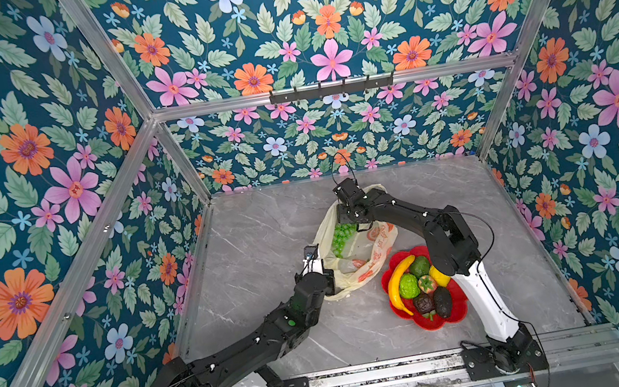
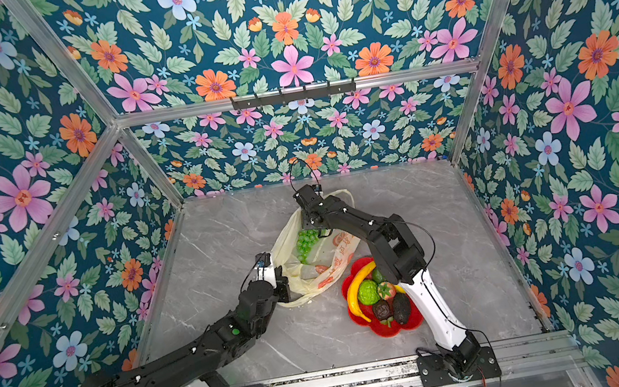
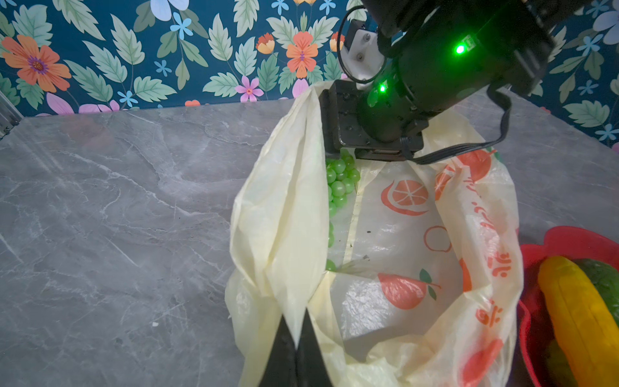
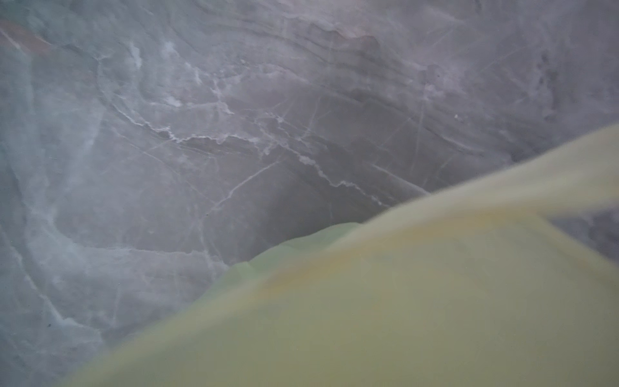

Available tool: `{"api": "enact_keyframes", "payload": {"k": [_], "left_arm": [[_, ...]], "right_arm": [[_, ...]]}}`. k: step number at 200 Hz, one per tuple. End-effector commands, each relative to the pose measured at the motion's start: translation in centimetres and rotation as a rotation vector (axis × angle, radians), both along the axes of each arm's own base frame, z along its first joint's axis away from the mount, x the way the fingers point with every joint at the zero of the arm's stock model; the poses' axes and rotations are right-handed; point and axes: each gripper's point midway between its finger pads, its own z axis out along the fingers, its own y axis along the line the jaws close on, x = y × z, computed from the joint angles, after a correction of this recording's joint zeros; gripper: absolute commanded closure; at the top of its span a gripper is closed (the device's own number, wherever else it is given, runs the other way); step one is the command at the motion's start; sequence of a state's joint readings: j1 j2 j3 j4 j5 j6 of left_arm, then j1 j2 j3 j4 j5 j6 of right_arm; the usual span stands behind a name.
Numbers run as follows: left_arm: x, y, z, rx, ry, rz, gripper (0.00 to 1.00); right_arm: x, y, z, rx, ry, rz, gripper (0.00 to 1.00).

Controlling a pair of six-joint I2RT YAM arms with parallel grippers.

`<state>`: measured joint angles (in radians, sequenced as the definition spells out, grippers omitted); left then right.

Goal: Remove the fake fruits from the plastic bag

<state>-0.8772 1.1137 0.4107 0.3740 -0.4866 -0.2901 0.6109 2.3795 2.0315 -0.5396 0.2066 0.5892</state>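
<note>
The plastic bag (image 1: 368, 254) (image 2: 326, 269) lies open on the marble table, cream-yellow with orange prints. A green grape bunch (image 1: 342, 237) (image 3: 340, 182) sits inside it. My left gripper (image 3: 296, 321) (image 1: 330, 279) is shut on the bag's near edge, holding the mouth up. My right gripper (image 1: 347, 220) (image 3: 338, 154) reaches down into the bag over the grapes; its fingers are hidden. In the right wrist view blurred bag film (image 4: 402, 301) covers the jaws. Other fake fruits lie on the red plate (image 1: 459, 316): banana (image 1: 396, 286), bumpy green ball (image 1: 408, 286), avocado (image 1: 419, 266), lemon (image 1: 440, 277).
The red flower-shaped plate (image 2: 414, 321) stands right of the bag, partly under my right arm (image 1: 449, 239). It also holds dark brown pieces (image 1: 442, 302) and a small red fruit (image 1: 426, 283). Flowered walls and an aluminium frame (image 1: 177, 165) enclose the table.
</note>
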Motion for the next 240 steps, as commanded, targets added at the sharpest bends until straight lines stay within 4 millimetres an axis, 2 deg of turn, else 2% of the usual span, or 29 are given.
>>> {"api": "enact_keyframes", "payload": {"k": [1, 26, 69, 107, 148, 192, 240], "left_arm": [[0.7, 0.6, 0.3, 0.004, -0.010, 0.060, 1.00], [1.6, 1.9, -0.5, 0.063, 0.018, 0.160, 1.00], [2.0, 2.9, -1.1, 0.074, 0.035, 0.216, 1.00], [2.4, 4.0, -1.6, 0.071, 0.062, 0.257, 1.00], [2.7, 4.9, -2.1, 0.069, 0.083, 0.289, 1.00], [2.8, 5.4, -2.0, 0.076, 0.084, 0.317, 1.00], [2.8, 5.4, -2.2, 0.067, 0.092, 0.309, 1.00]], "right_arm": [[-1.0, -1.2, -0.4, -0.050, 0.041, -0.029, 0.31], [-2.1, -2.2, 0.0, -0.053, 0.056, -0.056, 0.34], [-4.1, -3.1, 0.8, 0.008, 0.040, -0.070, 0.39], [-5.9, -3.6, 0.5, 0.027, 0.060, -0.069, 0.51], [-7.5, -4.1, 0.3, 0.024, 0.063, -0.063, 0.58], [-8.4, -5.5, 0.5, -0.021, 0.068, -0.075, 0.63], [-8.9, -5.9, 0.9, -0.033, 0.057, -0.057, 0.66]]}}
